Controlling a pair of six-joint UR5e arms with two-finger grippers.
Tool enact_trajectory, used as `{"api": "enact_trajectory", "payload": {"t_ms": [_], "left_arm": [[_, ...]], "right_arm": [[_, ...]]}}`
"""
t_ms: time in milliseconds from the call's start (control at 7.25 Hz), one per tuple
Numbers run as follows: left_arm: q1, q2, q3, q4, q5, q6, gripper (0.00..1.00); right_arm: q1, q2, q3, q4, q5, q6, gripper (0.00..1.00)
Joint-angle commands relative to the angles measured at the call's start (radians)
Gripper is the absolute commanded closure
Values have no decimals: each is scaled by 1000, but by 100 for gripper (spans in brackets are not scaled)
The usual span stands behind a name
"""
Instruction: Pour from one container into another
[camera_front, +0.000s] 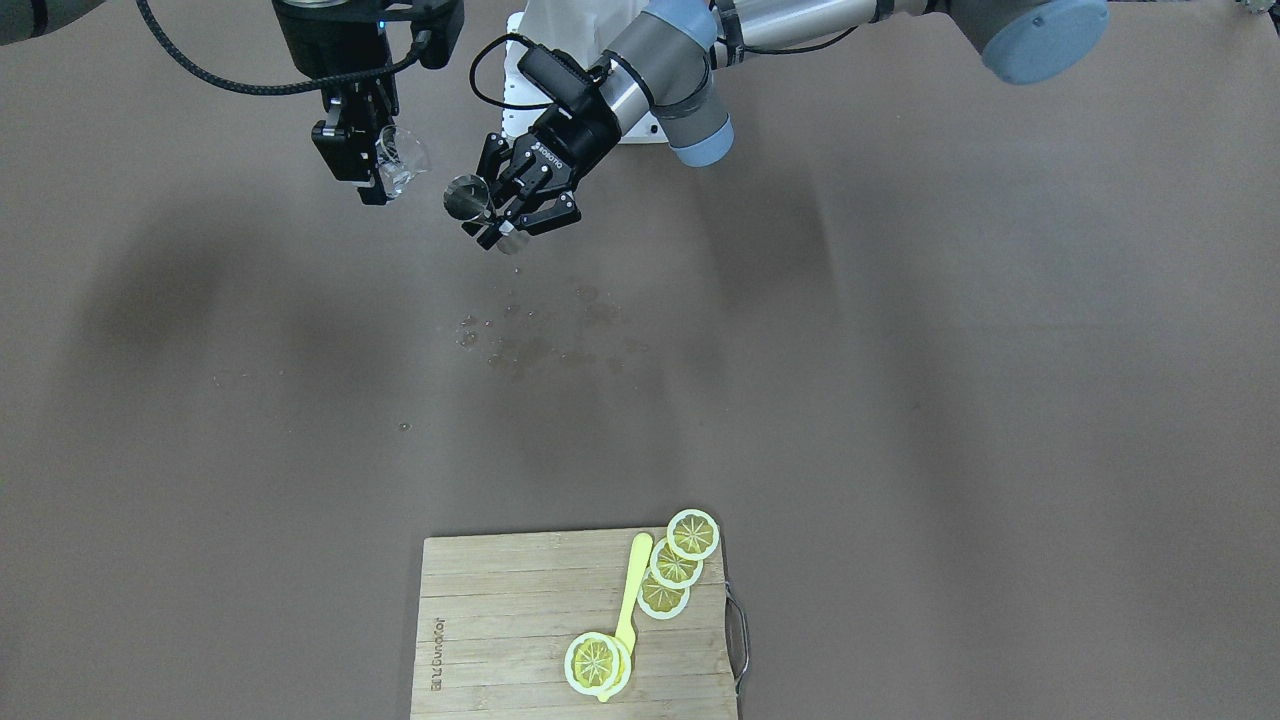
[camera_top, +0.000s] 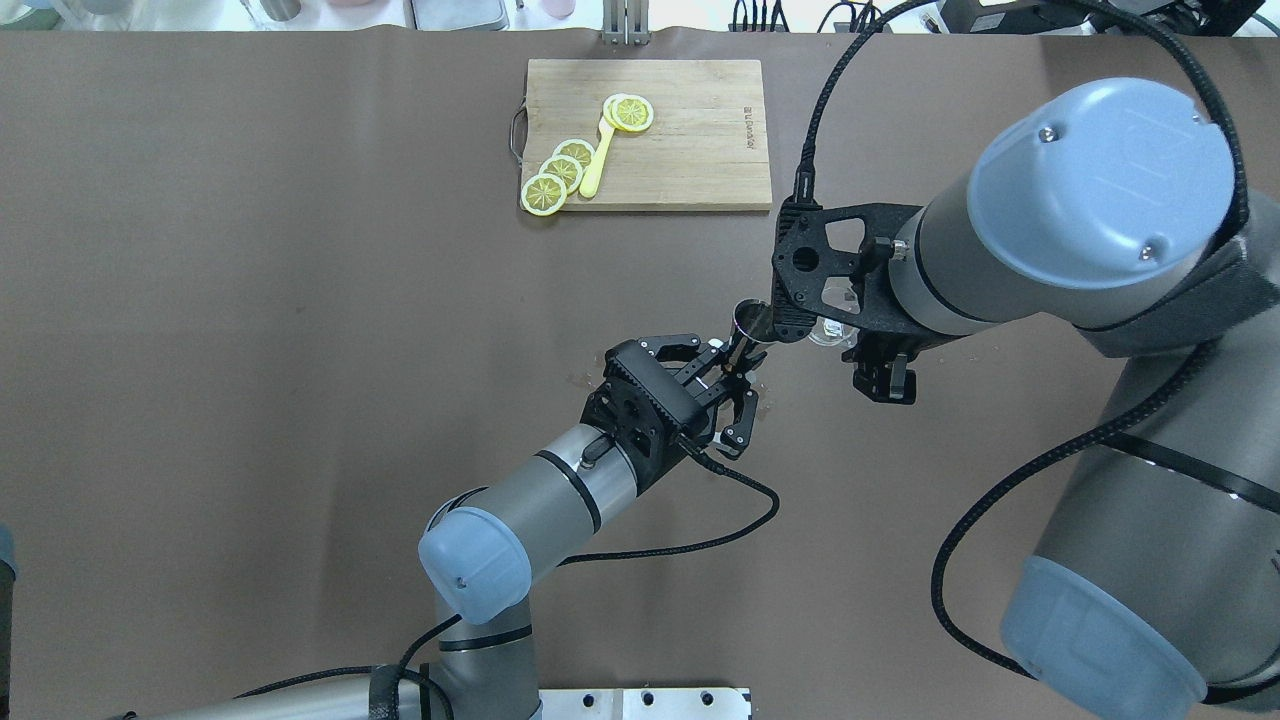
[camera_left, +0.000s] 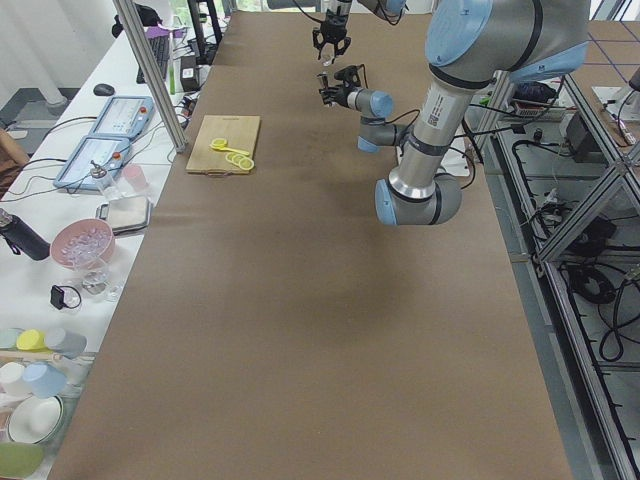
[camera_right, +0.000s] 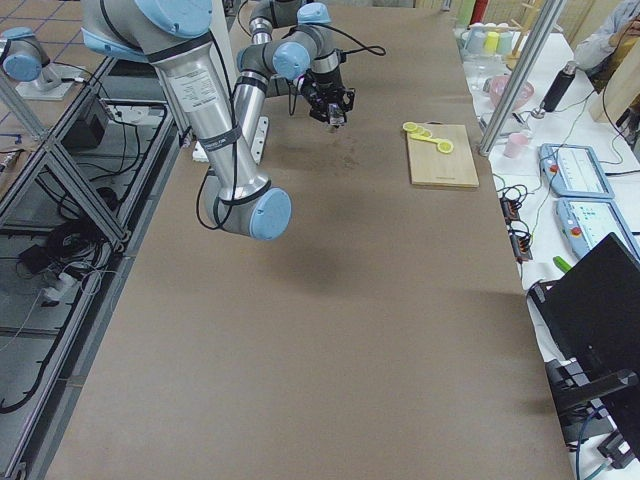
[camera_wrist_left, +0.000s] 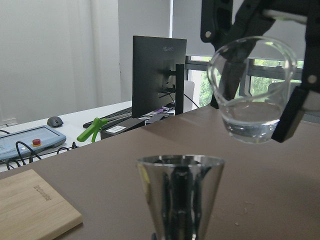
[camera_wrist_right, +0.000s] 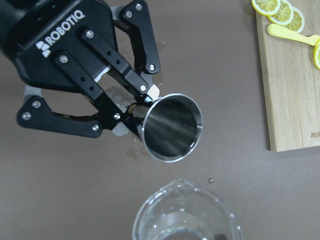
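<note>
Steel conical cup (camera_front: 466, 197) clamped in left gripper (camera_front: 503, 215), mouth angled to receive. Clear glass beaker (camera_front: 402, 160) clamped higher in right gripper (camera_front: 372, 165) for pouring.

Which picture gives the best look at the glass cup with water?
The left wrist view: the glass cup is large and side-on, with water low in it. The right wrist view shows mostly its rim from above; the front view shows it small; overhead, the right arm hides most of it.
</note>
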Motion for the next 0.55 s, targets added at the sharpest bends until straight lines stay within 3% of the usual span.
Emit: {"api": "enact_trajectory", "payload": {"t_ms": [0,414], "left_arm": [[0,2,-4,0,0,1,100],[0,2,-4,0,0,1,100]], "right_arm": [[-28,54,2,-110,-43,-33,100],[-37,88,-8,-189,-54,-52,100]]}}
